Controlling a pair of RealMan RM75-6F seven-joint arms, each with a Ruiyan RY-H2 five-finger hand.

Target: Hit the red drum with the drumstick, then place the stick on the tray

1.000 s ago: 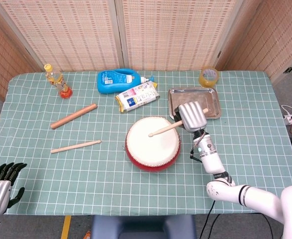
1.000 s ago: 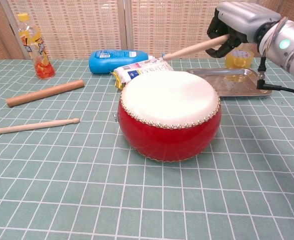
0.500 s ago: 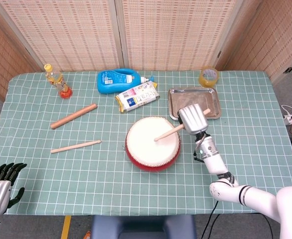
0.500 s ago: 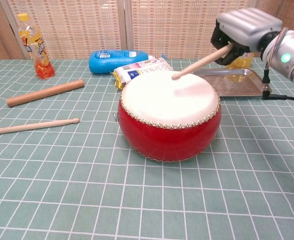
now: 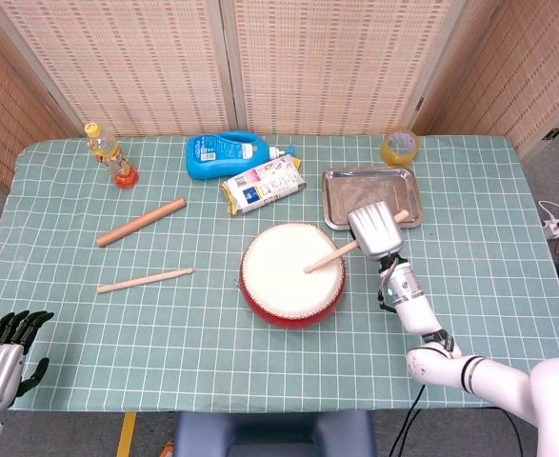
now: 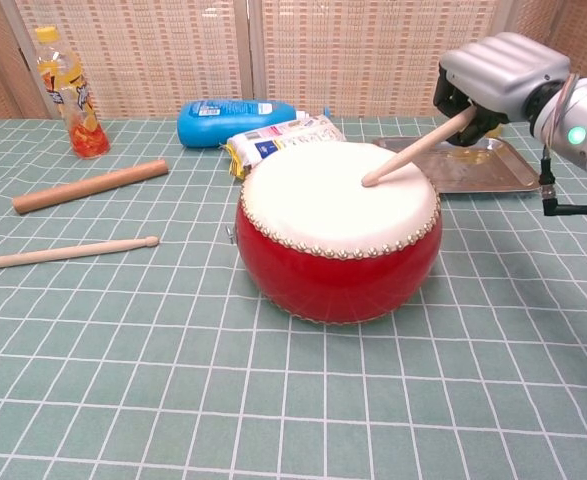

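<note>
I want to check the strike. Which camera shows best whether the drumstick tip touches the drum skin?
The chest view: from the side, the drumstick tip meets the red drum skin. The head view, from above, shows position only, not contact.

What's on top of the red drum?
The tip of the drumstick rests on the red drum's white skin, held by the right hand. Nothing else lies on it; the inside is hidden.

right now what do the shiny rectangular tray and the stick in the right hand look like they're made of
Shiny rectangular tray: apparently metal, likely stainless steel, going by its silvery reflective surface and raised rim. Pale drumstick held by the right hand: looks like bare light wood, with a matte tan surface; no grain can be made out.
</note>
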